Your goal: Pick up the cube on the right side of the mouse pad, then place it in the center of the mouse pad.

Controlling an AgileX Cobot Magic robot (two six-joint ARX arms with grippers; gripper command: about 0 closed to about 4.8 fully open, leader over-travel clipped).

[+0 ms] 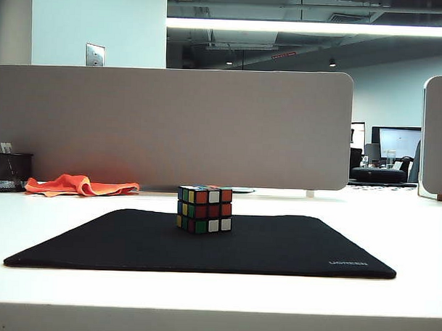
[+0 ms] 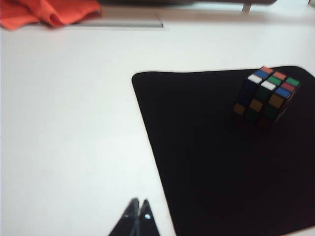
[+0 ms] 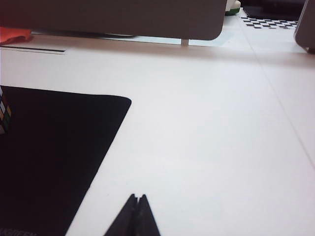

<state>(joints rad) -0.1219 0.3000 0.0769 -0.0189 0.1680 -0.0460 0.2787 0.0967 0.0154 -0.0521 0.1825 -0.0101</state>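
The cube (image 1: pixel 204 209) sits near the middle of the mouse pad (image 1: pixel 117 242), well apart from the clenched, empty left tool (image 2: pixel 138 209) and right tool (image 3: pixel 138 201), both over bare bench (image 3: pixel 221 123) beside the pad.

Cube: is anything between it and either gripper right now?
Nothing visible. The cube sits alone on the mouse pad; only bare pad and table separate it from the shut left gripper and shut right gripper.

White table (image 1: pixel 393 237) bears mouse pad (image 1: pixel 276 247), perhaps orange cloth (image 1: pixel 79 184).
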